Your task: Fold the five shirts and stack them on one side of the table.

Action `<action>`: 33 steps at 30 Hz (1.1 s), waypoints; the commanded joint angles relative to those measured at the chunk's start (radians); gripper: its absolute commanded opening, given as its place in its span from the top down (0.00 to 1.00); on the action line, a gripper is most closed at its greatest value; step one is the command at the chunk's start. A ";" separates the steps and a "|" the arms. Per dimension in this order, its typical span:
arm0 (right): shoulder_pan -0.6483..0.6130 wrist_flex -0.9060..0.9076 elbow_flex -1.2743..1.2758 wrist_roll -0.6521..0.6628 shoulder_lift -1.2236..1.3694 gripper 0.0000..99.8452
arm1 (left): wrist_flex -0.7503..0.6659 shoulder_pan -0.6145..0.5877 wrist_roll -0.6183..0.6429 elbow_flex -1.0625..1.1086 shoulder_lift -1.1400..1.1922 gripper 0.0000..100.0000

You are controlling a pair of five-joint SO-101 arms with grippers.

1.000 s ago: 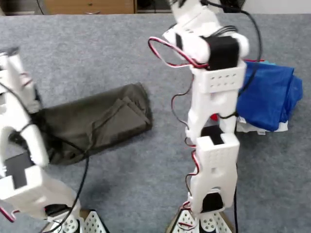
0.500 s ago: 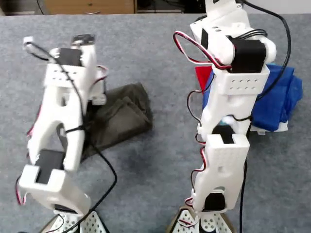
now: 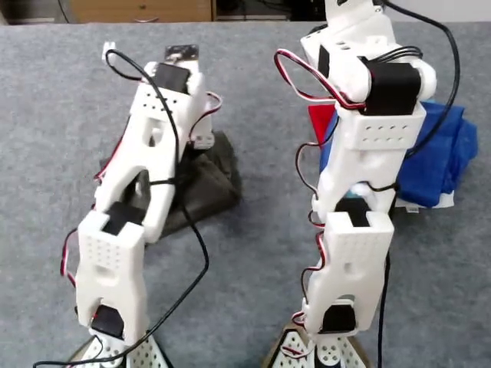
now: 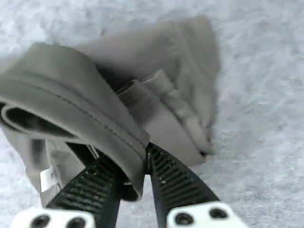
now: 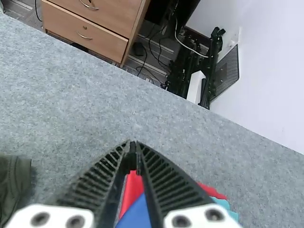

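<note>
Now, on the table we see the blue-and-red stack at the right edge and the shirt left of centre, its long axis slanting toward the near-left corner. Our left gripper is clamped on its rolled hem, arm stretched forward over it, with the stack well to its right. Our right gripper, jaws together and empty, hangs above the stack.

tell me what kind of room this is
Likely an office or lab workspace: a wooden drawer unit and a tangle of cables sit by a white wall, beyond the grey carpet-covered table.
</note>
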 commanded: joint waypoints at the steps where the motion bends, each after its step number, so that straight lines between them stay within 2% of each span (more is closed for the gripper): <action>1: 0.004 0.011 -0.035 -0.009 -0.021 1.00 | 0.011 0.048 0.011 -0.078 0.007 0.98; 15: -0.038 0.012 -0.036 -0.009 -0.004 1.00 | 0.011 0.074 0.032 -0.089 0.056 0.97; 21: -0.038 0.011 -0.036 -0.009 -0.001 1.00 | 0.012 0.054 0.048 -0.097 0.041 0.75; 26: -0.038 0.011 -0.036 -0.009 0.001 1.00 | 0.012 -0.069 0.017 -0.161 -0.051 0.79; 31: -0.056 0.011 -0.028 -0.009 0.002 1.00 | 0.012 -0.276 -0.048 -0.170 -0.189 0.97; 33: -0.084 0.012 -0.027 -0.009 0.008 1.00 | 0.014 -0.382 -0.071 -0.153 -0.248 0.98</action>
